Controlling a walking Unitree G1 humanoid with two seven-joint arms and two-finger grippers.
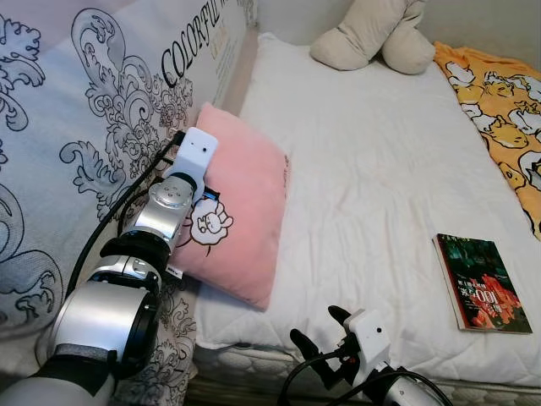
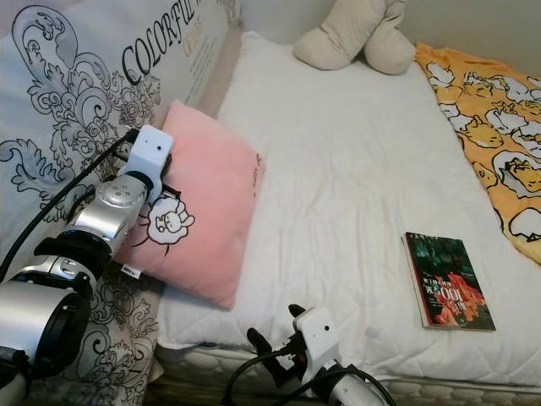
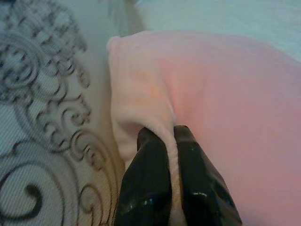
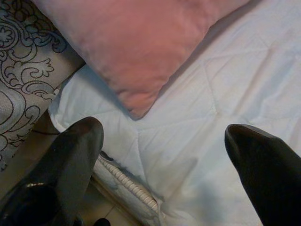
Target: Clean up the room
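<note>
Left wrist view shows the left claw pinching the pink pillow's edge: lift gently, right claw wide open, empty.

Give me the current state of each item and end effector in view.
Pink pillow: pinched at its edge, leaning against the patterned bed guard.
Book: closed, flat on the mattress.
Left end effector: shut on pillow fabric.
Right end effector: open, holding nothing.

white mattress lies open — book lower right.
</note>
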